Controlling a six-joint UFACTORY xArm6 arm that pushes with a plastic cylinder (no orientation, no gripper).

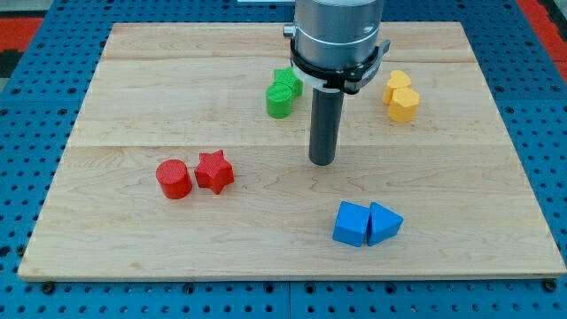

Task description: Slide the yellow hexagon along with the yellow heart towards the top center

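Observation:
The yellow hexagon (405,104) lies at the view's upper right, touching the yellow heart (397,84) just above it. My tip (322,161) stands near the board's middle, well to the left of and below the two yellow blocks, apart from every block. The arm's grey body (337,35) comes down from the view's top centre.
A green cylinder (279,100) and a green star (287,81) sit together left of the rod. A red cylinder (174,179) and red star (213,171) lie at the left. A blue cube (353,223) and blue triangle (384,222) lie at the lower right. The wooden board (133,106) rests on blue pegboard.

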